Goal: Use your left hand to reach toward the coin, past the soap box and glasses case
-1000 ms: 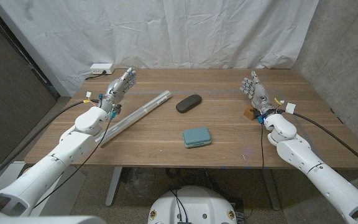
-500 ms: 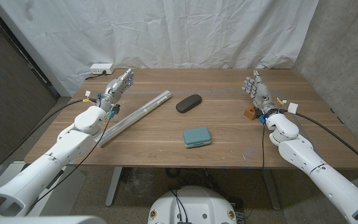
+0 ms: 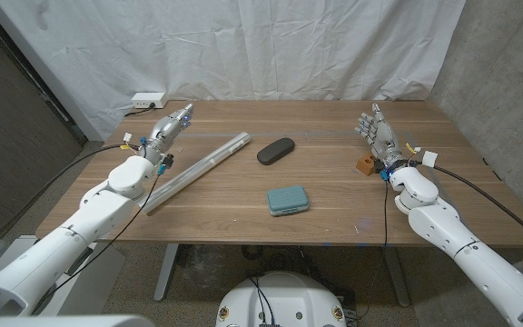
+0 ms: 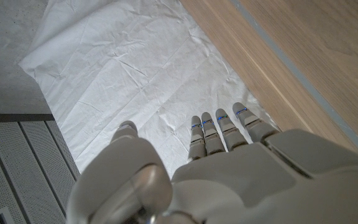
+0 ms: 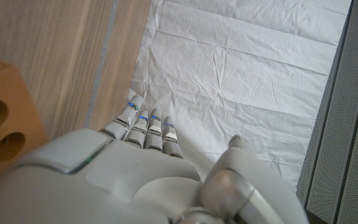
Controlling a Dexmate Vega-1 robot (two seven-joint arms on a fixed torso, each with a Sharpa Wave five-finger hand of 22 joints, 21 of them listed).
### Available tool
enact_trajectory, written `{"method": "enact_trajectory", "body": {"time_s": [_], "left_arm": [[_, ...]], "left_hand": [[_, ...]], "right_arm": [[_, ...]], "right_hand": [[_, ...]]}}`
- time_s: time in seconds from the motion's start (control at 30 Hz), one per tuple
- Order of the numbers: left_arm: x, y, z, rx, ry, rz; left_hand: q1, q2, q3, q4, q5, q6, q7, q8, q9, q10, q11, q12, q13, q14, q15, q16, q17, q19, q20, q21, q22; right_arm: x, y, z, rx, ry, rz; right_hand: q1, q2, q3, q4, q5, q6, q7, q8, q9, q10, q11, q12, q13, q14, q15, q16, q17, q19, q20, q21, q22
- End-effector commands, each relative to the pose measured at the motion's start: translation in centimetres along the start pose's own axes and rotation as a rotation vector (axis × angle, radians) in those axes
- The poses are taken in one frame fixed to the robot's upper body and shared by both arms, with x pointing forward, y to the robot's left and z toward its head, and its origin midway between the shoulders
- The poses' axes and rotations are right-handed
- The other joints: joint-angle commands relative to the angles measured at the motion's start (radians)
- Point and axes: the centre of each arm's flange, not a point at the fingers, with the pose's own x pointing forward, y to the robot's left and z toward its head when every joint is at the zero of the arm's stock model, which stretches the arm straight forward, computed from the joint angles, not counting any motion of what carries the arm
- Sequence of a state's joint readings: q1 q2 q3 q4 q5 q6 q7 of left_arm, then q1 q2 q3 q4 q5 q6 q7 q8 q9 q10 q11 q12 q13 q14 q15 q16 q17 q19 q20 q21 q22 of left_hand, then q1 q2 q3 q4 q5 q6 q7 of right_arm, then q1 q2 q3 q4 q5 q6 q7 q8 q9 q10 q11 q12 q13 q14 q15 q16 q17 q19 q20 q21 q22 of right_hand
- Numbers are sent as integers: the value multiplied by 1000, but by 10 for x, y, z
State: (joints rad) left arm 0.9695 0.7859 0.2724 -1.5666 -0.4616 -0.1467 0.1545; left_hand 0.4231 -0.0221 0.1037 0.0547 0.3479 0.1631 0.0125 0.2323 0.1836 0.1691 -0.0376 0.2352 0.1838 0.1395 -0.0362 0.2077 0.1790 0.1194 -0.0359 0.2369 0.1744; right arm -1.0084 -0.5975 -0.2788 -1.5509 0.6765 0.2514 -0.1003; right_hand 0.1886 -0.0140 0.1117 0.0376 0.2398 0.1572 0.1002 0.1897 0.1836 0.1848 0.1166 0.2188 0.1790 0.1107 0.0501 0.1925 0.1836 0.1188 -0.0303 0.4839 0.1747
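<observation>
- The robot's left hand [image 3: 170, 127] hovers over the far left corner of the wooden table [image 3: 334, 195], fingers straight, close together and pointing toward the back; it holds nothing.
- From the left wrist view, the left hand [image 4: 229, 162] shows its palm, its fingers [image 4: 219, 127] reaching toward a white wrinkled cloth backdrop [image 4: 135, 81], with the table edge running past on one side.
- The right hand [image 3: 377, 133] is held level near the far right side of the table, fingers extended toward the back and slightly apart, also holding nothing.
- From the right wrist view, the right hand [image 5: 123, 168] shows its palm, and a small wooden block [image 5: 2, 124] with round holes in its side sits just beside it.
- That wooden block [image 3: 364, 165] stands on the table close to the right wrist.
- A long clear flat bar [image 3: 198, 170] lies diagonally on the table, just beside the left forearm.
- A dark oval glasses case [image 3: 276, 150] lies closed near the middle back of the table; what is inside cannot be seen.
- A teal soap box [image 3: 288, 200] lies closed nearer the front, well apart from both hands; its contents are hidden.
- The coin cannot be made out anywhere on the table.
- A white power strip [image 3: 148, 99] sits at the far left back edge.
</observation>
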Motion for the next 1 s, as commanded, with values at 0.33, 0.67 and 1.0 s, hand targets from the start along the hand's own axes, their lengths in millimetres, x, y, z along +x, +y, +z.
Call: {"method": "enact_trajectory", "body": {"time_s": [0.33,0.67,1.0], "left_arm": [[-10,26,-2,100,39,61],[-6,40,-7,89,16,82],[-9,53,-16,82,25,102]], "left_hand": [[23,-1,0,-12,8,12,-7,-3,3,12,-9,-7,4,13,-16,-2,3,17,-58,-4,5],[27,-4,-2,-15,10,15,-6,-4,3,17,-12,-9,5,15,-16,-4,3,20,-58,-5,5],[30,-8,-6,-17,12,18,-6,-6,3,19,-12,-11,5,17,-16,-6,3,24,-57,-7,5]], "right_arm": [[-5,3,1,0,-8,-18],[-9,3,2,-11,-3,-41],[-8,10,4,-20,-2,-39]], "right_hand": [[3,4,-3,1,7,12,-1,8,3,7,1,-2,5,9,7,4,4,11,-1,-10,2],[2,5,-4,0,7,13,-2,8,3,9,0,-2,5,9,7,4,4,12,-1,-14,2],[2,5,-5,0,6,15,-2,8,3,12,1,-2,5,11,6,4,4,14,-1,-17,2]]}}
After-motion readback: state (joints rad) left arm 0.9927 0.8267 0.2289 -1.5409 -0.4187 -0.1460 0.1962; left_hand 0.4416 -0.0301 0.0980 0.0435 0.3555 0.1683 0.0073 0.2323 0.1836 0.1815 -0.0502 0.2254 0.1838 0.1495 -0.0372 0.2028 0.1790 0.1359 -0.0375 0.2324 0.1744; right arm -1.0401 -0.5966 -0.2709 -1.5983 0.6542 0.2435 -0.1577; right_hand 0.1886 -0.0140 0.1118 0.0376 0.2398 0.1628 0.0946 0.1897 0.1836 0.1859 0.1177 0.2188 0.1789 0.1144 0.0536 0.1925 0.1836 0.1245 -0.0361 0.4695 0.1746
